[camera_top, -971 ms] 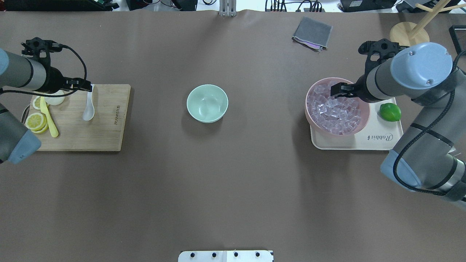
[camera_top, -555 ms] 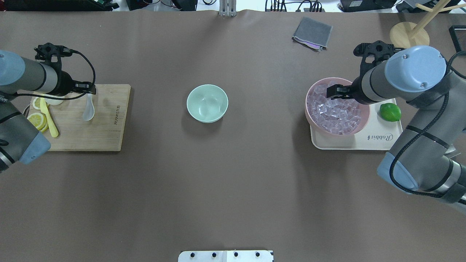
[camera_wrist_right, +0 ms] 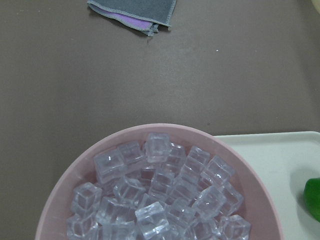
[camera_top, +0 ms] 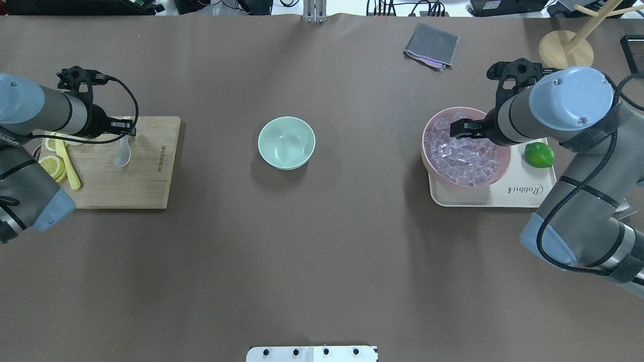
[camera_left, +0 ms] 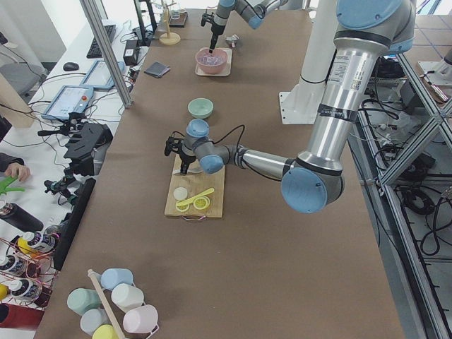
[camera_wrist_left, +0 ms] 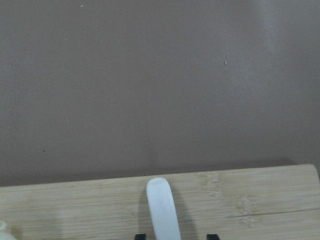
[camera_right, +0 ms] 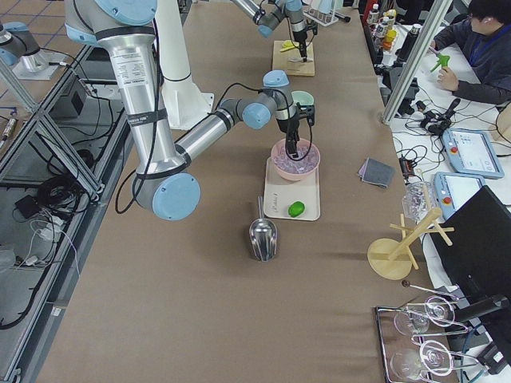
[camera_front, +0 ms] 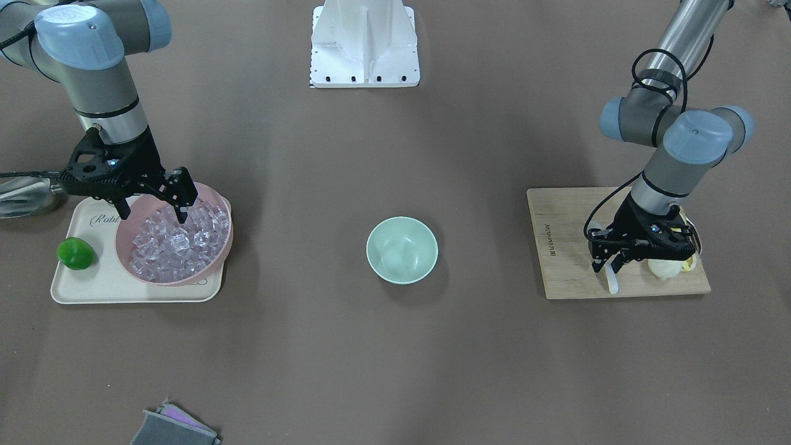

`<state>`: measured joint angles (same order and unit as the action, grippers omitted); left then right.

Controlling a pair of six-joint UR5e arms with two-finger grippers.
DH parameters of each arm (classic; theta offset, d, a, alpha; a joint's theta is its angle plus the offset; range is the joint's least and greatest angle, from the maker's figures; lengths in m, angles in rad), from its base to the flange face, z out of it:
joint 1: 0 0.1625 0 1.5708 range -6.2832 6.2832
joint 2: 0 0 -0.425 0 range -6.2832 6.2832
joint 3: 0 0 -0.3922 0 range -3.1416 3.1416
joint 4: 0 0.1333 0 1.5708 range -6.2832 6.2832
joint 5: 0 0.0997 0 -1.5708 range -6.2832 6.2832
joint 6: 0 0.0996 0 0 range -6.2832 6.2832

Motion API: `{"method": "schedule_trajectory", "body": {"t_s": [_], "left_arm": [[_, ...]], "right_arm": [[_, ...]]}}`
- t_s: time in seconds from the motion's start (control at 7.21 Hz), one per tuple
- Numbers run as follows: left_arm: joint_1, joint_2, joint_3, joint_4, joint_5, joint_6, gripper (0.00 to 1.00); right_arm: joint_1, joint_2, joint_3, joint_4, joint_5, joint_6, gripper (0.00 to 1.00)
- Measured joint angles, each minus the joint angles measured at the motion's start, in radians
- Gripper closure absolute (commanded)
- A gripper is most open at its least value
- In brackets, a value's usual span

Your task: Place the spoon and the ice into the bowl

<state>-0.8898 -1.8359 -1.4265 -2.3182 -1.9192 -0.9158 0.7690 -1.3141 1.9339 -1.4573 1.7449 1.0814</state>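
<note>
The white spoon [camera_top: 122,153] lies on the wooden cutting board [camera_top: 126,186]. My left gripper [camera_top: 128,129] is open and low over the spoon's handle. In the left wrist view the handle [camera_wrist_left: 162,210] lies between my two fingertips, with a gap on each side. The mint-green bowl [camera_top: 287,142] stands empty at the table's middle, and it also shows in the front view [camera_front: 401,249]. Several clear ice cubes [camera_top: 463,156] fill the pink bowl [camera_top: 427,161]. My right gripper [camera_front: 154,216] is open just above the ice [camera_front: 176,241], holding nothing.
Lemon slices [camera_top: 50,166] and a thin yellow utensil [camera_top: 68,168] lie on the board's left end. The pink bowl and a lime [camera_top: 539,154] sit on a cream tray [camera_top: 483,198]. A grey cloth [camera_top: 431,46], a wooden stand [camera_top: 566,48] and a steel scoop [camera_right: 262,235] are nearby.
My left gripper has moved down toward the spoon's handle. My right gripper has shifted slightly left over the ice. The spoon, bowl and ice have not moved.
</note>
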Motion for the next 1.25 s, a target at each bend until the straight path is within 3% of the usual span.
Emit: {"method": "schedule_trajectory", "body": {"t_s": [0.42, 0.97, 1.11, 1.25], "left_arm": [[0.002, 0.001, -0.028, -0.028, -0.003, -0.021, 1.00], [0.076, -0.095, -0.148, -0.032, 0.036, -0.416, 1.00], [0.131, -0.144, -0.162, -0.029, 0.107, -0.504, 1.00], [0.185, -0.199, -0.165, -0.024, 0.180, -0.582, 1.00]], "right_arm": [[-0.002, 0.000, 0.001, 0.001, -0.002, 0.001, 0.00], [-0.026, -0.002, -0.011, 0.002, -0.036, 0.024, 0.01], [-0.029, -0.002, -0.017, 0.002, -0.042, 0.032, 0.05], [-0.036, -0.001, -0.021, 0.002, -0.056, 0.037, 0.17]]}}
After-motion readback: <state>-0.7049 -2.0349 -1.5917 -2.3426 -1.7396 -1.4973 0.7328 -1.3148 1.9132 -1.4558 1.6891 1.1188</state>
